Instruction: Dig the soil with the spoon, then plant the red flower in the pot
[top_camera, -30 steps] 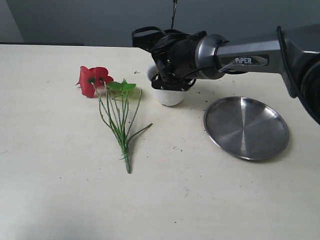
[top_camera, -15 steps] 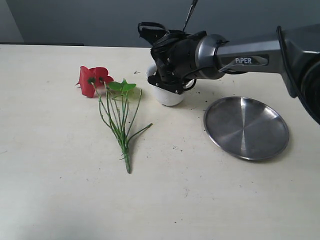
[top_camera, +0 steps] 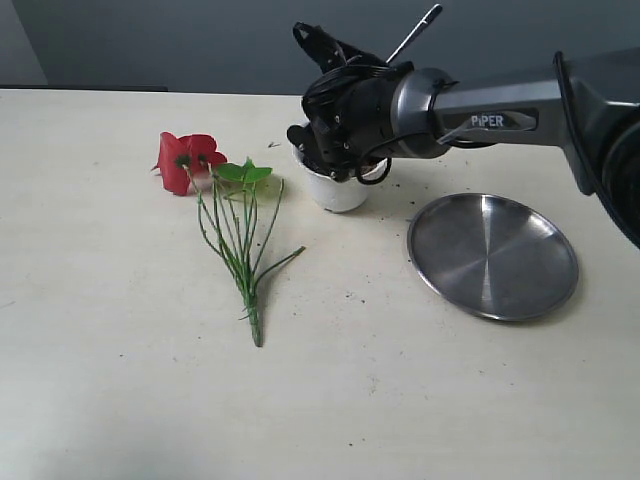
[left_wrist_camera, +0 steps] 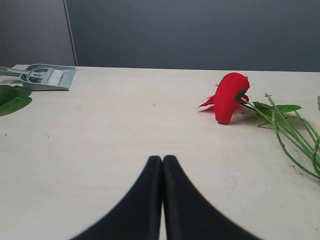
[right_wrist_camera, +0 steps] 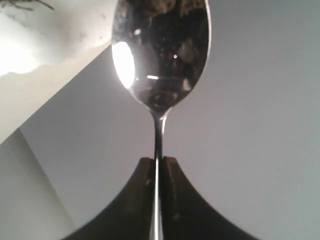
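My right gripper (top_camera: 335,120) hangs over the white pot (top_camera: 337,192), shut on the thin handle of the steel spoon (right_wrist_camera: 160,55). The handle's free end (top_camera: 418,28) sticks up and to the right. In the right wrist view the spoon's bowl carries dark specks, and a bit of fibrous soil (right_wrist_camera: 22,4) shows at the pot's pale rim (right_wrist_camera: 55,35). The red flower (top_camera: 188,160) lies on the table left of the pot, stems (top_camera: 240,245) trailing toward the front. My left gripper (left_wrist_camera: 162,160) is shut on nothing, low over bare table, with the flower (left_wrist_camera: 230,95) beyond it.
A round steel plate (top_camera: 492,255) lies right of the pot. Dark crumbs (top_camera: 392,186) dot the table round the pot. In the left wrist view a grey dustpan with a brush (left_wrist_camera: 47,77) and a green leaf (left_wrist_camera: 12,99) lie far off.
My right wrist has rolled over the pot. The spoon's handle has swung from near upright to leaning right. The flower and the plate have not moved.
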